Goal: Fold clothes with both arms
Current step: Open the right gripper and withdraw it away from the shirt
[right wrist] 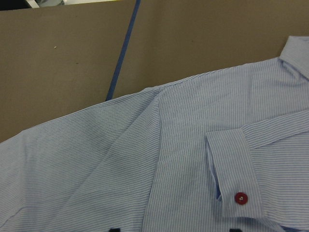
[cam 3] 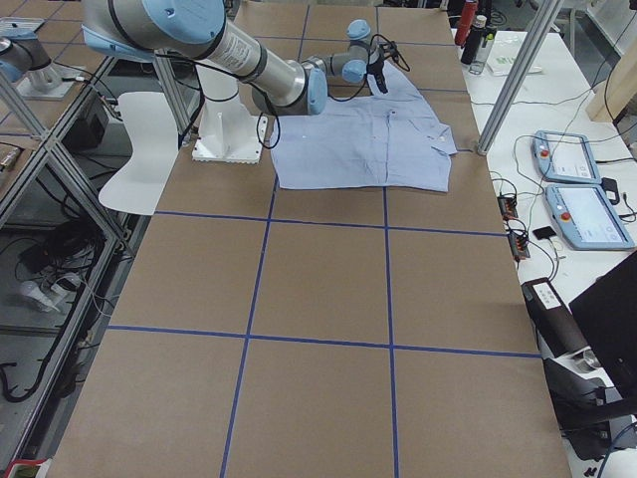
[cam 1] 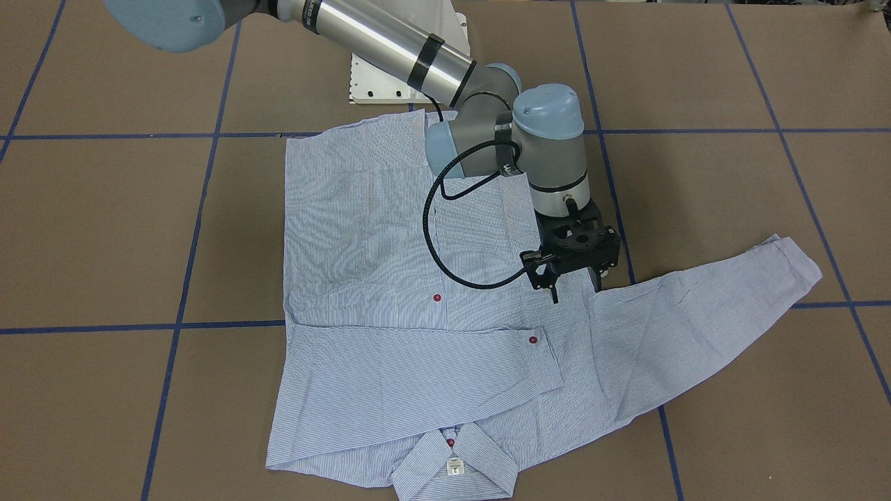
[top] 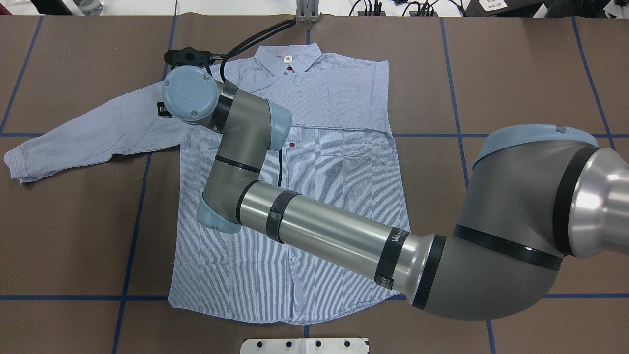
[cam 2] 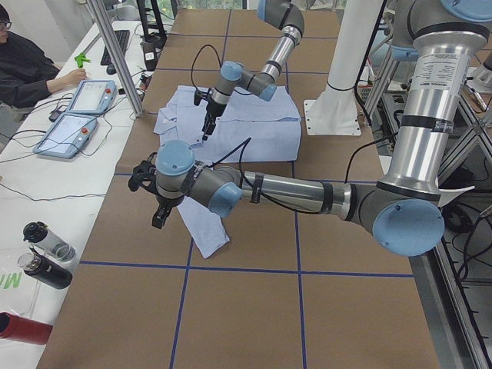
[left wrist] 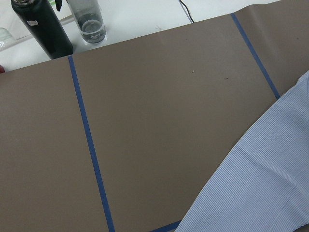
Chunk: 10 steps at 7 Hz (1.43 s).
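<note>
R hand (cam 1: 578, 291) open, empty; L hand (cam 2: 159, 215) empty, can't tell if open; shirt (cam 1: 362, 229) prob. light, floppy, so pinch loose sleeve (cam 1: 703, 306) at shoulder (cam 1: 603, 376) & cuff (cam 1: 793, 261).

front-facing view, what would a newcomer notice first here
The striped shirt lies front up on the brown table, one sleeve folded across the chest and the other sleeve stretched out sideways. The right arm reaches across it, its open hand poised over the shoulder by the stretched sleeve.
</note>
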{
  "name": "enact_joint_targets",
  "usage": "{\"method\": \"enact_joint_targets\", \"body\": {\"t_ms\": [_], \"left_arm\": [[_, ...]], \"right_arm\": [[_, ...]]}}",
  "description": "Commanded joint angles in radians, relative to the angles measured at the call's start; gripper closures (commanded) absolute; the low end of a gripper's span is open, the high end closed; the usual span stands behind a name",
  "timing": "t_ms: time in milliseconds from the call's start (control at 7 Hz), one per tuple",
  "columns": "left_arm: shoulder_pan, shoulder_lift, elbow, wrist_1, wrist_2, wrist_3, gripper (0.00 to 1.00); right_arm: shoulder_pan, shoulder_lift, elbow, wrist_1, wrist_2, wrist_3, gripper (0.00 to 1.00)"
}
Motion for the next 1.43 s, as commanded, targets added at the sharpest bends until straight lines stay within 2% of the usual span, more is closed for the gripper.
{"method": "enact_joint_targets", "body": {"t_ms": [0,286,571,714,1000,1143,1286], "left_arm": [[0.009,0.049,-0.008,-0.078,0.088,-0.141,0.0],[0.083,0.137,-0.004,-0.299,0.16,-0.391,0.01],[0.282,0.215,0.001,-0.51,0.324,-0.711,0.01],[0.333,0.241,0.007,-0.546,0.36,-0.769,0.01],[0.39,0.26,0.022,-0.553,0.437,-0.812,0.02],[0.445,0.26,0.05,-0.585,0.502,-0.856,0.02],[0.467,0.26,0.135,-0.702,0.521,-0.898,0.05]], "right_arm": [[0.058,-0.108,0.261,-0.228,0.094,-0.023,0.01],[0.126,-0.182,0.566,-0.634,0.193,-0.039,0.0],[0.228,-0.314,0.816,-0.942,0.276,-0.309,0.0],[0.273,-0.397,0.941,-1.048,0.285,-0.451,0.0],[0.392,-0.632,1.168,-1.052,0.407,-0.49,0.0],[0.442,-0.703,1.227,-1.051,0.458,-0.502,0.0],[0.492,-0.773,1.264,-1.057,0.515,-0.503,0.0]]}}
